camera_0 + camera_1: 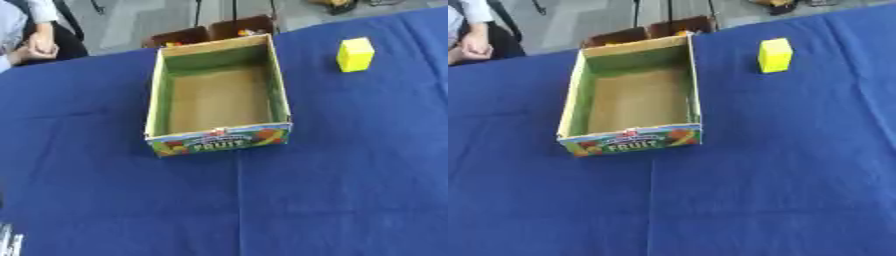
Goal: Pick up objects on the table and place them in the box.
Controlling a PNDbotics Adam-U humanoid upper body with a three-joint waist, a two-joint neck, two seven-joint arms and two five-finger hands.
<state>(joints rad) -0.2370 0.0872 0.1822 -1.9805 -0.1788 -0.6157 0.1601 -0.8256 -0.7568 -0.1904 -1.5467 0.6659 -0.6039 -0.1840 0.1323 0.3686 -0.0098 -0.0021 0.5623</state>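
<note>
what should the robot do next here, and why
Probably bring the right arm in toward the yellow block: it stands upright on the blue cloth, right of the box, which looks empty. Neither hand's palm shows yet.

Lab or office test space, table under blue cloth [332,190], grey floor [140,20] at 12 o'clock, brown cartons [214,31] on it, seated person [26,35] at 10 o'clock

A block [355,54] stands right of the box [154,95], apart, on the table [350,175].
</note>
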